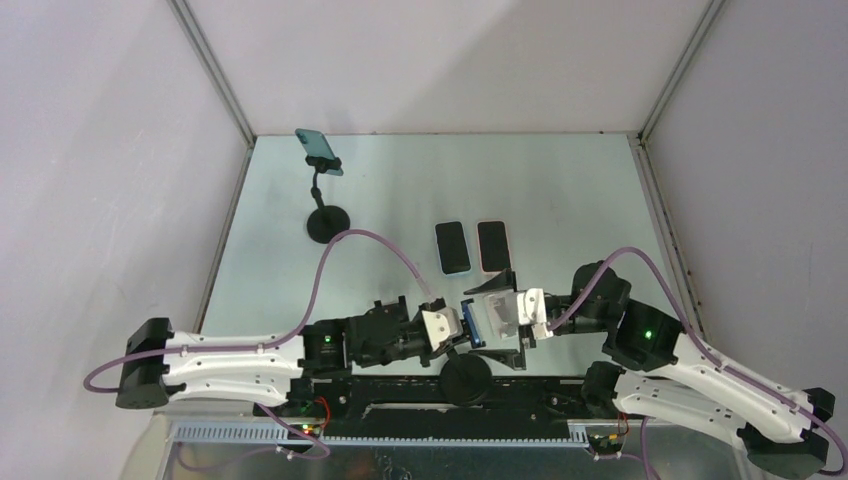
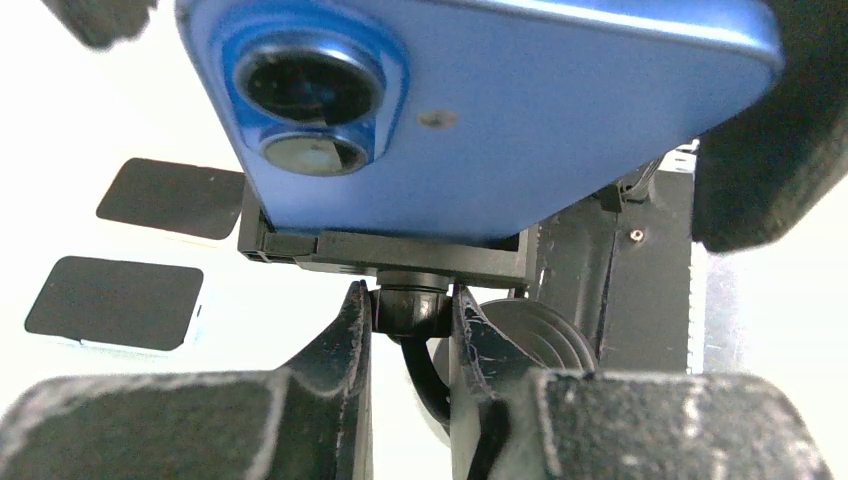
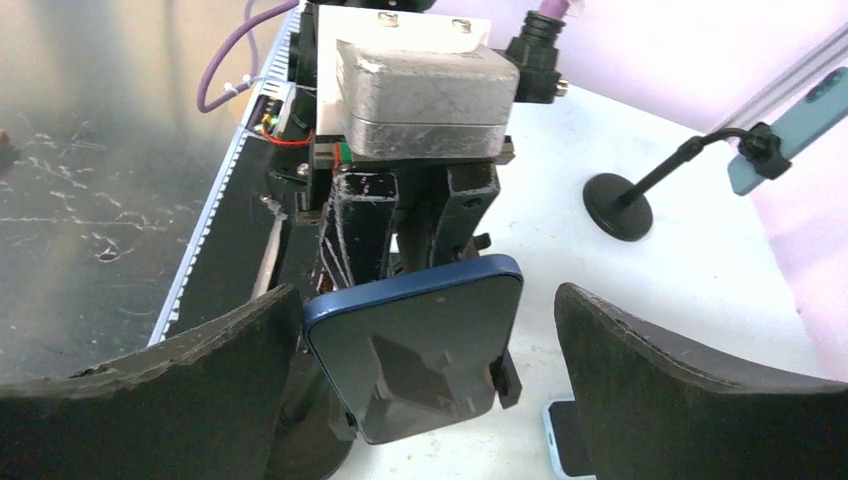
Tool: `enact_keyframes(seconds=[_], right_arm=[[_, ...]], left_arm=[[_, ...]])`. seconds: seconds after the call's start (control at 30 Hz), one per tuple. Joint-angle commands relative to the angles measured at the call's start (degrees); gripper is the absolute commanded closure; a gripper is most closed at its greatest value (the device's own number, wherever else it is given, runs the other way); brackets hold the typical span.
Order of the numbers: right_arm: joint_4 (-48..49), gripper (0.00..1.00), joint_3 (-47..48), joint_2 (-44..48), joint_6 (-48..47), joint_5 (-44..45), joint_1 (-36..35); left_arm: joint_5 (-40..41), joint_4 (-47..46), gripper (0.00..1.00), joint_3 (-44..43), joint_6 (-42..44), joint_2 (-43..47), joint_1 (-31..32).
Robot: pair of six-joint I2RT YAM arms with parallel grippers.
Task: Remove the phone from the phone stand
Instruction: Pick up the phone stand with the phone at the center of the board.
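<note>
Table (image 1: 560,200): pale, fills mid frame in top view.
L gripper (image 2: 410,300): fingers clamped on ball joint under cradle of phone stand (image 2: 400,250), lower centre in top view.
R gripper (image 3: 425,300): jaws wide apart, one finger each side of blue phone (image 3: 420,350). Clear gap frame-right; contact frame-left can't tell.
Blue phone sits tilted in cradle.
Second stand (image 1: 327,215) w/ teal phone (image 1: 318,150), upper left.
Flat dark phone (image 1: 452,247) beside second flat phone (image 1: 493,245), mid table.
</note>
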State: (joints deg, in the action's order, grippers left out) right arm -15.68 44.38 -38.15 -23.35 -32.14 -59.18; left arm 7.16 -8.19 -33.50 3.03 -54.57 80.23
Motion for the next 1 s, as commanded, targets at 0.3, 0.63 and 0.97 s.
enact_keyframes(seconds=[0.3,0.63,0.97], right_arm=[[4.4,0.01,1.4,1.5,12.2,25.0,-0.3],[2.5,0.0,1.4,3.9,26.3,29.3,1.3],[-4.1,0.01,2.2,4.6,16.6,19.4,1.8]], left_arm=[[7.8,1.9,1.0,-3.6,-5.9,10.1,-0.2],[16.2,3.1,1.0,-2.8,-8.7,16.4,-0.3],[9.5,3.8,1.0,-3.4,-7.1,15.3,-0.8]])
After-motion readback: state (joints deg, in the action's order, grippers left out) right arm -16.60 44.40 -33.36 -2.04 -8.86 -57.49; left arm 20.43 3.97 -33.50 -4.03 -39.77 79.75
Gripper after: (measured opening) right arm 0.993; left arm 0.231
